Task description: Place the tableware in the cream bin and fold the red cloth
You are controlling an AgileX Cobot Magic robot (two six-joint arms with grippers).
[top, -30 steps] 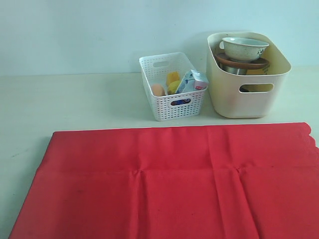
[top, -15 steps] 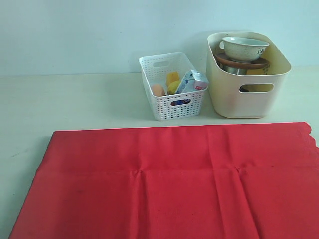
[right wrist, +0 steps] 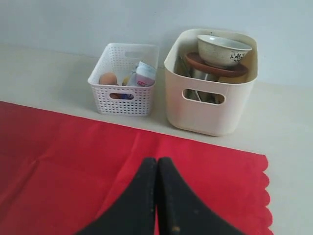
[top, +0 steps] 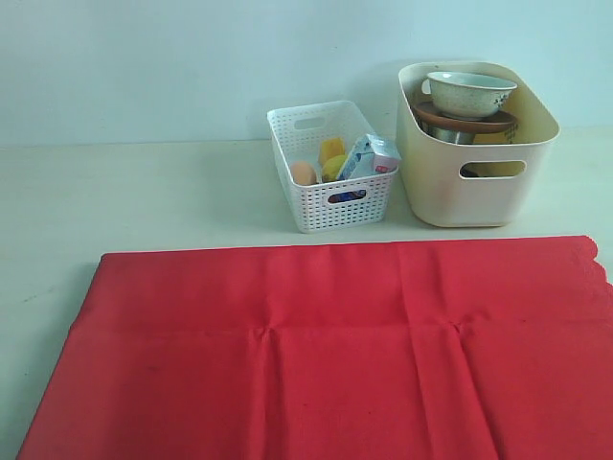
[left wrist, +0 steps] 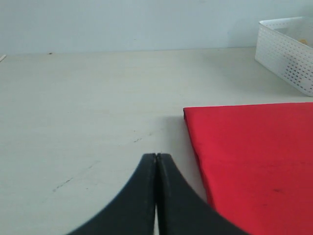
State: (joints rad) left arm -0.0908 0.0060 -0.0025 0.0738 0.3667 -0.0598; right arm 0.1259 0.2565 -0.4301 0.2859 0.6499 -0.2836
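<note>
One red cloth (top: 326, 345) covers most of the desk (top: 144, 192) on the tools' side. It is spread flat, with creases running across it.

- **Right tool** (right wrist: 157, 159): hangs above the cloth, tips pressed together, holding nothing.
- **Left tool** (left wrist: 156, 157): hangs over bare desk, also pressed together and empty. A corner of the cloth lies just ahead of its tips.

Expected handling: the fabric looks light, soft and limp. It will likely sag between grip points and may slide on the smooth desk. Take hold at the corners, one per tool, pinching the edge only. The scalloped edge lies on the right tool's side. The creases probably mark natural fold lines.

The cream bin (top: 450, 196) stands beyond the cloth's far edge, ahead of the right tool and well apart from it. It holds the terracotta plate (top: 466, 124), with the bowl (top: 469, 93) resting on the plate and the steel cup (right wrist: 205, 74) beneath it. Smaller cutlery cannot be made out. The bowl looks fragile, so avoid jolting the bin.
</note>
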